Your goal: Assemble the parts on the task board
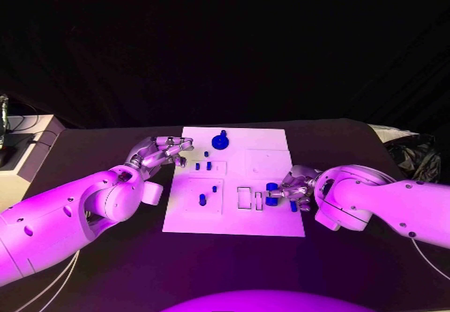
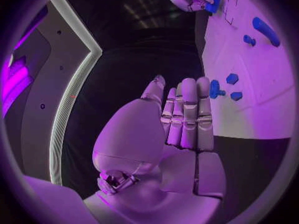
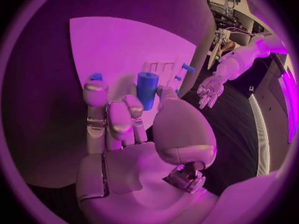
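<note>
We see the task board (image 1: 263,224) mid-table w/ small blue parts (image 1: 203,166) scattered on it, incl. a larger round blue piece (image 1: 220,140) near its far edge. Right hand (image 1: 292,188) sits over the board's right edge, fingers clamped on a blue cylinder (image 3: 147,89), held upright btwn thumb & fingers in the right wrist view. Left hand (image 1: 164,153) hovers at the board's far-left corner, fingers extended, side by side, holding nothing.
</note>
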Tool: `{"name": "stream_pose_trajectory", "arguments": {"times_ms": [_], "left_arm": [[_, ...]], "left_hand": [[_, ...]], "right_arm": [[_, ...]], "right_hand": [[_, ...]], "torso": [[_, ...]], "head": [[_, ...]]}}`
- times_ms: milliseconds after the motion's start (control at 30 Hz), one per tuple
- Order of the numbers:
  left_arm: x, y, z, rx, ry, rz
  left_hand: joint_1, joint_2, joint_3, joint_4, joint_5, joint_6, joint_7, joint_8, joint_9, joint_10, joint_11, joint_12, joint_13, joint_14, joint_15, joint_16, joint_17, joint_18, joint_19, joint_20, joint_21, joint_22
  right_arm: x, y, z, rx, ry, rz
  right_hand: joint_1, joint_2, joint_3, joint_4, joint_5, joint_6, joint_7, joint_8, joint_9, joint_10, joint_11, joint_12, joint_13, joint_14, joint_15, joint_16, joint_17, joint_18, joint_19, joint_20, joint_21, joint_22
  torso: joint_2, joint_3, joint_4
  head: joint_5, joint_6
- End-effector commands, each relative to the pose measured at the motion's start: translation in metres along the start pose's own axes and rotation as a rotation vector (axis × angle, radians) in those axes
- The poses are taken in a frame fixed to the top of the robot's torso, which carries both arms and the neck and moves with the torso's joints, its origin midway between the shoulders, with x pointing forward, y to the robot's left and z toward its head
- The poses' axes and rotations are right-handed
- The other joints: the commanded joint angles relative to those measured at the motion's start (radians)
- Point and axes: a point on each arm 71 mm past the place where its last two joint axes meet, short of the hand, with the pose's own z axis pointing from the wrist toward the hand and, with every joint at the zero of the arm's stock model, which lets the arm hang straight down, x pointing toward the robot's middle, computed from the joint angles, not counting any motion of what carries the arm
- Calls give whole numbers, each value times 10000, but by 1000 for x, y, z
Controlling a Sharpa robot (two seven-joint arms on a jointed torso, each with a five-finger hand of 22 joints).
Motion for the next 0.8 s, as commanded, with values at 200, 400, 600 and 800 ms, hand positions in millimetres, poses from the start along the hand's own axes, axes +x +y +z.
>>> {"name": "stream_pose_trajectory", "arguments": {"times_ms": [200,400,600,800], "left_arm": [[4,0,1,42,251,-90],[5,0,1,31,284,-107],[5,1,2,31,300,-114],[5,1,1,31,306,-116]], "left_hand": [[11,-6,-20,49,46,2,22,-20,5,-11,14,-9,-4,-80,-14,-17,7,-9,-18,-8,-68,28],[11,-6,-20,49,46,2,22,-20,5,-11,14,-9,-4,-80,-14,-17,7,-9,-18,-8,-68,28],[11,-6,-20,49,46,2,22,-20,5,-11,14,-9,-4,-80,-14,-17,7,-9,-18,-8,-68,28],[11,-6,-20,49,46,2,22,-20,5,-11,14,-9,-4,-80,-14,-17,7,-9,-18,-8,-68,28]], "right_arm": [[-4,14,-7,-210,467,967],[1,26,-3,-392,730,964],[6,34,4,-534,801,761],[11,42,10,-751,650,312]], "right_hand": [[-161,6,2256,-2282,-114,62,11,13,3,54,-53,-79,-16,0,-36,-47,-20,-40,423,-52,13,741],[-158,2,2232,-2299,-148,56,15,7,0,43,-48,-90,-21,1,-34,-48,-22,-39,417,-50,6,740],[-157,11,2204,-2306,-187,46,21,2,-2,25,-45,-106,-29,-3,-29,-57,-35,-37,407,-46,-32,732],[-165,15,2159,-2300,-277,40,24,0,-5,10,-39,-116,-38,-2,-27,-61,-39,-36,405,-43,-34,732]], "torso": [[9,-11,2],[4,-12,2],[6,-10,10],[8,-6,2]], "head": [[27,-3],[57,-35],[83,-42],[110,-54]]}}
